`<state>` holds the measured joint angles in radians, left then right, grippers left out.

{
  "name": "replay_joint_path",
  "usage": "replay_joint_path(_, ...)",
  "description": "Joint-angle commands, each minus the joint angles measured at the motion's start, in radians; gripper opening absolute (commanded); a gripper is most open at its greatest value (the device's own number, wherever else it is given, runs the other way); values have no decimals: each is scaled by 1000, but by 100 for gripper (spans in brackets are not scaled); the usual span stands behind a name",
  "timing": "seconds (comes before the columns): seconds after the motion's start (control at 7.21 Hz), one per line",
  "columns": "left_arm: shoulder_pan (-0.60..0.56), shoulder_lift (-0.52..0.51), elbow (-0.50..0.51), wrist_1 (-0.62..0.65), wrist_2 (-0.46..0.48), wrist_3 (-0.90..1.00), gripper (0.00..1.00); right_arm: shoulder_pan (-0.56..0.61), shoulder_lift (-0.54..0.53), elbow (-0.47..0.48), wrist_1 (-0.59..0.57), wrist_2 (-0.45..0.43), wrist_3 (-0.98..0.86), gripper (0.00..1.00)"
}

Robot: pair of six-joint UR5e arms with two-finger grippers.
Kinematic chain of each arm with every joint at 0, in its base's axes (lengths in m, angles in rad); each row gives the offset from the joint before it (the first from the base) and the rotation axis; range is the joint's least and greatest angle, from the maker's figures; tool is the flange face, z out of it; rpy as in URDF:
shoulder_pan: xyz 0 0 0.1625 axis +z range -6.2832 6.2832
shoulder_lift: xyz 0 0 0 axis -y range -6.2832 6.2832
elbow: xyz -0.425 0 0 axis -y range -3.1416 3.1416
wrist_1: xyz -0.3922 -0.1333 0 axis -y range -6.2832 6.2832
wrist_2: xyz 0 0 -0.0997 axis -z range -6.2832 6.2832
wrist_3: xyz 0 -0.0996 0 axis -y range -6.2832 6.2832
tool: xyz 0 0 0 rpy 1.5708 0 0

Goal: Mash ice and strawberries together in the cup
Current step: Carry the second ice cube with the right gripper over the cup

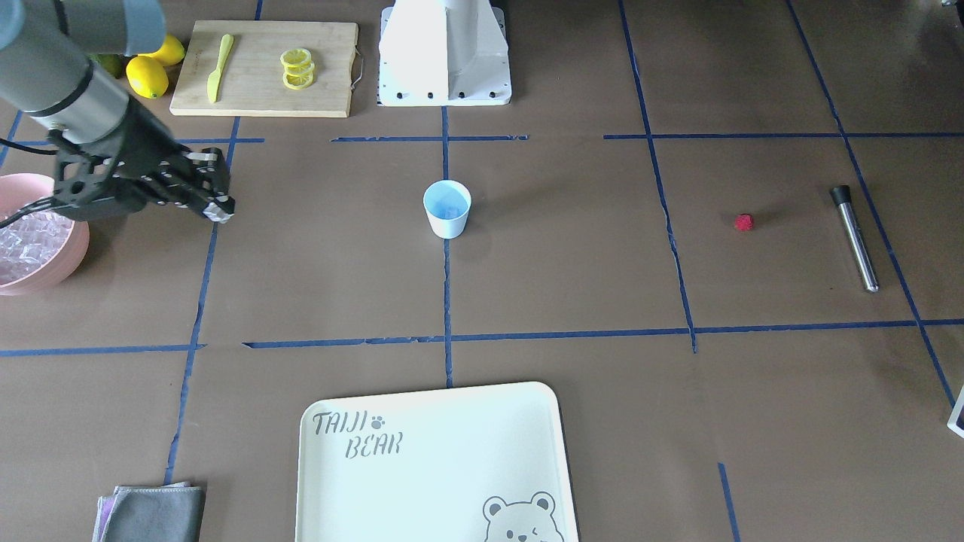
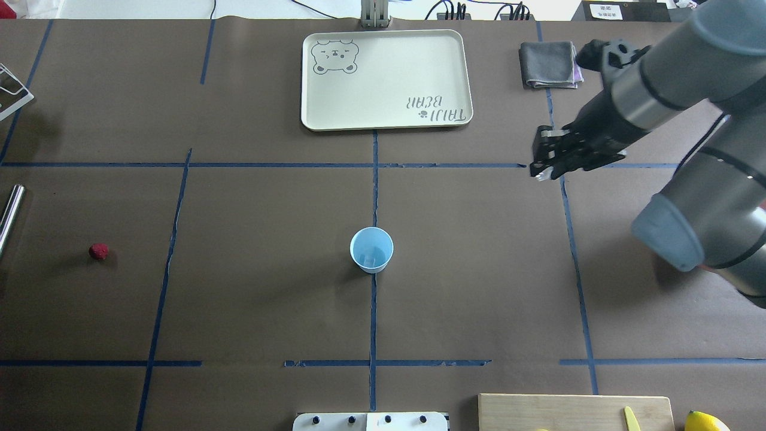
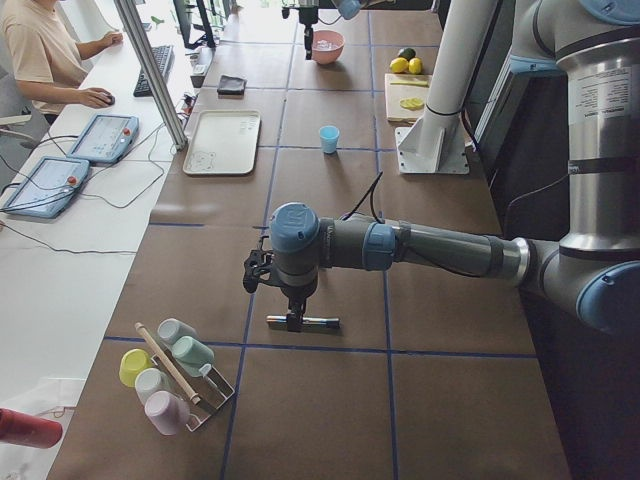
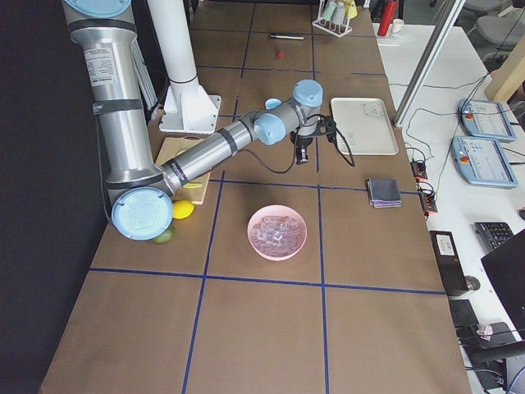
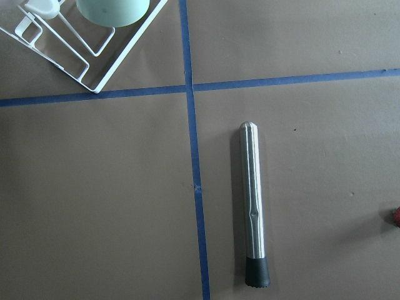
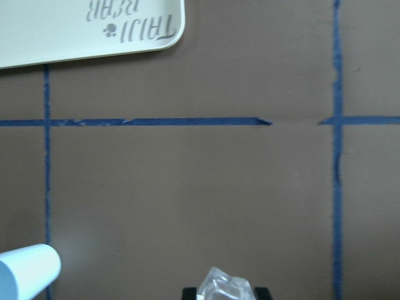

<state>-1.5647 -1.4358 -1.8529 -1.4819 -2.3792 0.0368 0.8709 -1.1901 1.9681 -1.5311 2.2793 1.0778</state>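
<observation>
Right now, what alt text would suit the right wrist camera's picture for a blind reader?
A clear ice cube is held in the right pincer at the bottom edge, over a brown table with blue tape lines. A pale-blue cup pokes in bottom left; the corner of a cream tray shows top left.

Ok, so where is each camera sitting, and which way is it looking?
Front-facing: across the table, facing the robot's base; right arm on its left.
Overhead: behind the robot, looking forward and down; right arm at its right.
Exterior left: table end on robot's left, looking along it; left arm near.
Exterior right: the opposite end; right arm near.
Left wrist: straight down on the muddler; left jaws unseen.
Right wrist: down at the table; right jaws hold an ice cube.
Shared: front-facing and overhead both see the cup, from opposite sides.
</observation>
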Motion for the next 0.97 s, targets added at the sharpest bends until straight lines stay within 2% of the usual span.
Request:
replay_joint_path(0.0,0,0,0,0,0,0,100,-225,139,-20,2,-174,279,0)
replay_joint_path(0.28,0,0,1,0,0,0,100,-367,280,-147,14,-340,367,0)
replay_joint_path(0.55,0,0,1,0,0,0,100,-403,322,-288,173,-351,413,0)
replay_joint_path(0.83,0,0,0,0,0,0,100,-403,330,-316,192,-350,415,1)
